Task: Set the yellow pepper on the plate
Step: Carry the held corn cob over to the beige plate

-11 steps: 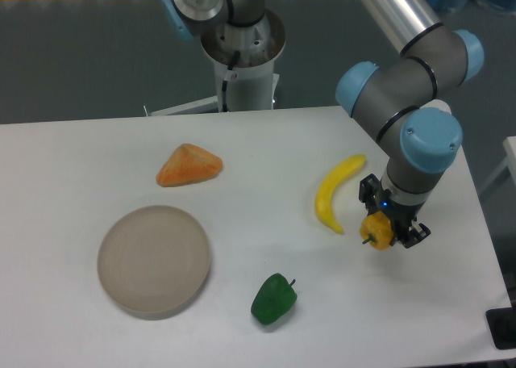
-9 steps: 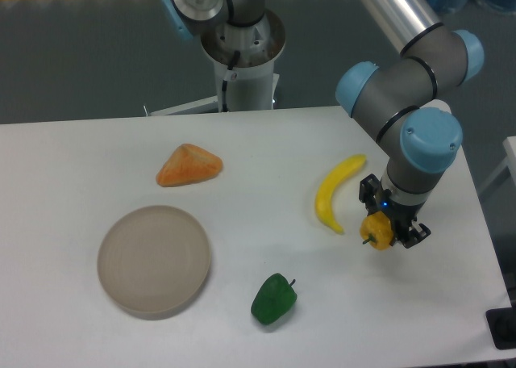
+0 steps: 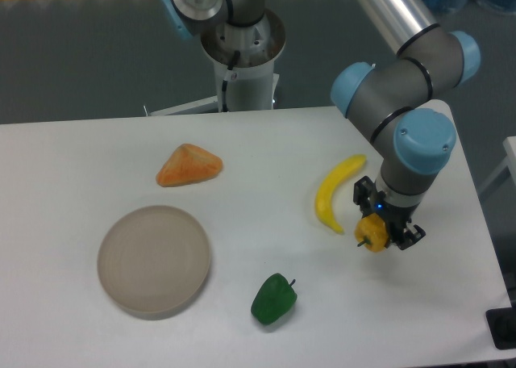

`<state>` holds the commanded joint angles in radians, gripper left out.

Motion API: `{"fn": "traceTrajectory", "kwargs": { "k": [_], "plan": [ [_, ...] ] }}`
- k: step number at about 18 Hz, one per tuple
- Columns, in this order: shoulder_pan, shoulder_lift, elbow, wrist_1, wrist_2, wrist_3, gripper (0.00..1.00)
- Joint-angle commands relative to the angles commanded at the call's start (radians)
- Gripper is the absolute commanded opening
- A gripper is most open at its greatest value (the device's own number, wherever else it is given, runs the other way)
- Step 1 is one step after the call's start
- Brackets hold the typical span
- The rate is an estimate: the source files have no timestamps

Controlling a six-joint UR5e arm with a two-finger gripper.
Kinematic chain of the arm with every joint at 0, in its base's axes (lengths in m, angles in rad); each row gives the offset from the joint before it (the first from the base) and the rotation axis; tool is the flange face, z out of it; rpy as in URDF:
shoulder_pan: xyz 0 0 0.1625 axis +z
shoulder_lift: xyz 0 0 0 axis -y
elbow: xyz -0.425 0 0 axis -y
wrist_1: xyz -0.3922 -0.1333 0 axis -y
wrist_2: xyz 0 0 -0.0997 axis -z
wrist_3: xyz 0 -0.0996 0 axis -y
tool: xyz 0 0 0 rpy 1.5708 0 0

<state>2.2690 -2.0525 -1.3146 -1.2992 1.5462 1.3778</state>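
Camera: end effector (image 3: 376, 232) seemingly gripping yellow pepper (image 3: 372, 234) near table edge (image 3: 487, 231).

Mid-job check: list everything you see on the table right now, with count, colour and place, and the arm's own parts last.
yellow pepper: 1, yellow-orange, right side of the table, between the gripper's fingers
plate: 1, beige-grey, front left, nothing on it
banana: 1, yellow, right of centre, just left of the gripper
green pepper: 1, green, front centre
orange wedge piece: 1, orange, back left, beyond the plate
table: 1, white, under everything
gripper: 1, black, shut on the yellow pepper
arm: 1, grey with blue caps, coming in from the upper right
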Motion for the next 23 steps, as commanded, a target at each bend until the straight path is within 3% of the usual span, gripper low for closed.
{"fn": "traceTrajectory", "kwargs": {
  "k": [6,15,20,21,22,23],
  "plan": [
    [-0.25,0.04,-0.029,0.001,-0.006,-0.253,0.25],
    [-0.468,0.051,-0.135,0.012,-0.008,-0.465,0.25],
    [-0.537,0.025,-0.181,0.178,-0.018,-0.577,0.33],
    [-0.545,0.008,-0.18,0.202,-0.044,-0.607,0.41],
    [-0.546,0.003,-0.179,0.207,-0.057,-0.612,0.57],
    [-0.549,0.003,-0.179,0.209,-0.06,-0.609,0.83]
  ]
}}
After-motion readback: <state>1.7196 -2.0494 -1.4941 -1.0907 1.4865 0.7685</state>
